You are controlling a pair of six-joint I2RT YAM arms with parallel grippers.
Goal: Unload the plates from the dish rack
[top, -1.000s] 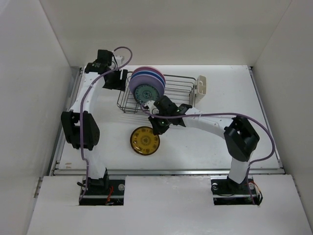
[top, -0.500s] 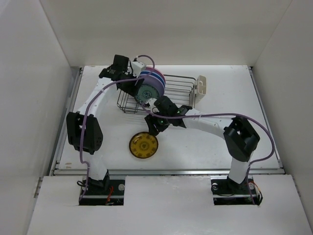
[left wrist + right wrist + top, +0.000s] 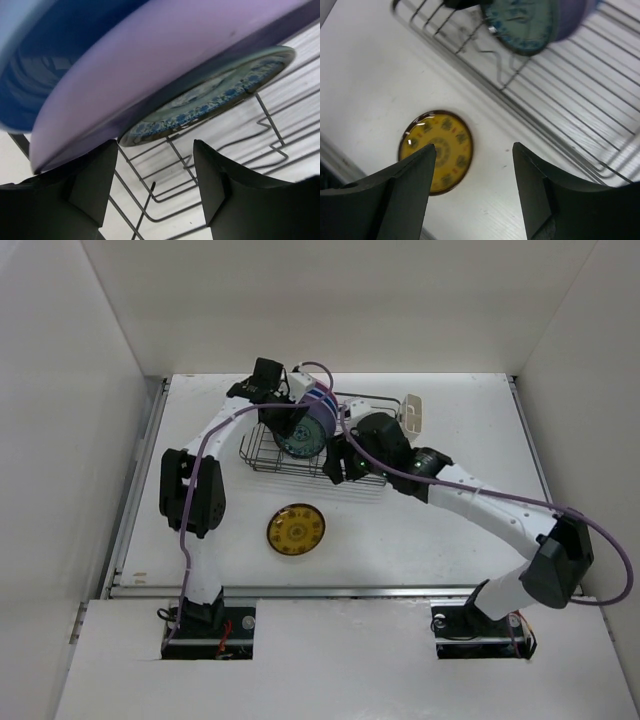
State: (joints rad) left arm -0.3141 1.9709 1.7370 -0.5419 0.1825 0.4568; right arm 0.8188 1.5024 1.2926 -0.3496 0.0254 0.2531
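— Now, which arm are we backing for the next plate?
— We are backing the left. The teal plate (image 3: 210, 97) is standing on edge at the left end of the dish rack (image 3: 375, 420), just in front of the lavender plate (image 3: 165, 60). Its lower rim is lying just ahead of the left end effector (image 3: 155, 190), whose fingers are spread and empty.
— And the right end effector (image 3: 472, 190)?
— Likewise spread and holding nothing, it is hovering by the rack's near edge, farther from the teal plate. Its camera and the top external one are showing us the yellow plate (image 3: 436, 152) lying flat on the bench (image 3: 450, 530).
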